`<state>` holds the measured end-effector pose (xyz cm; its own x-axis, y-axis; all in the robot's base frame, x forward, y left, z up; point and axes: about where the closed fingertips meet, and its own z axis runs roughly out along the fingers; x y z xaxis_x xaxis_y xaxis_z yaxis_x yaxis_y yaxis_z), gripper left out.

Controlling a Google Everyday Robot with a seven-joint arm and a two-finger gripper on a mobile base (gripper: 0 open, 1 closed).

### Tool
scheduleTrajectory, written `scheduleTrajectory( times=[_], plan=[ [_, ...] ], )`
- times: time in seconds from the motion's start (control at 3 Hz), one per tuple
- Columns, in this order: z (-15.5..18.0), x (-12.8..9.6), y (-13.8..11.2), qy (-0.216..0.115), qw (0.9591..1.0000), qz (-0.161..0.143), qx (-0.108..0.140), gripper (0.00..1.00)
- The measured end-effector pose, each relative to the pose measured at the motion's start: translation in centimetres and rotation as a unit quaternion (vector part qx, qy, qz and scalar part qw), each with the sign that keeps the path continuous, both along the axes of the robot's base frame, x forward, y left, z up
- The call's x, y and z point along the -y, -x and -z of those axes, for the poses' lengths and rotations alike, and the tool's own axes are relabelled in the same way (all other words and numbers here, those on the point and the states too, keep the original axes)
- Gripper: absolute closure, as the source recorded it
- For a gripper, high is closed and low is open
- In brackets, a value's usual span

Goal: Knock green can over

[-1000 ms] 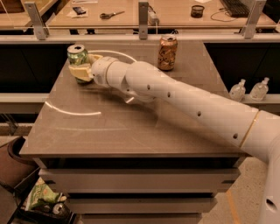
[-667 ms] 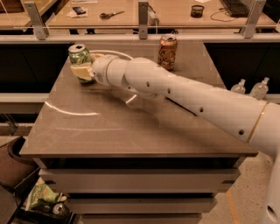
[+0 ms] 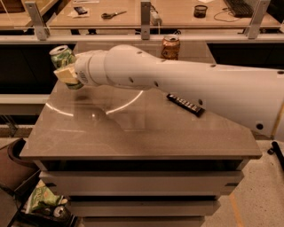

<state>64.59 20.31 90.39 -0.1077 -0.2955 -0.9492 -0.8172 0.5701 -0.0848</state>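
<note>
The green can (image 3: pixel 63 59), with pale graphics and a silver top, is at the table's far left corner, tilted with its top leaning left. My gripper (image 3: pixel 69 76) is at the end of the thick white arm (image 3: pixel 186 84) that reaches across the table from the right. It is shut on the green can: a pale fingertip (image 3: pixel 65 73) lies across the can's front, and the other one is hidden behind it. The can's middle is hidden by the gripper.
An orange-brown can (image 3: pixel 171 46) stands upright at the table's back edge. A flat black bar (image 3: pixel 185 104) lies on the grey table (image 3: pixel 133 133) under the arm. A railed counter behind holds scissors (image 3: pixel 111 14) and a dark cup (image 3: pixel 200 10). A crumpled bag (image 3: pixel 42 199) lies on the floor.
The green can stood upright in the gripper; now it is tilted to the left in the gripper. The arm looks larger.
</note>
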Motion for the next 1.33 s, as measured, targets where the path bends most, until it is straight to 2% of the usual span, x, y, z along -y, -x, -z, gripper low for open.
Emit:
scheduleTrajectory(
  times=[0.33, 0.67, 1.0, 1.33],
  plan=[
    [0.2, 0.8, 2.3, 0.053, 0.9985, 0.0, -0.011, 1.0],
    [0.9, 6.4, 0.1, 0.094, 0.994, 0.049, -0.024, 1.0],
    [1.3, 10.1, -2.6, 0.118, 0.9886, 0.085, -0.04, 1.0],
    [1.1, 12.2, -4.4, 0.138, 0.9837, 0.103, -0.05, 1.0]
  ],
)
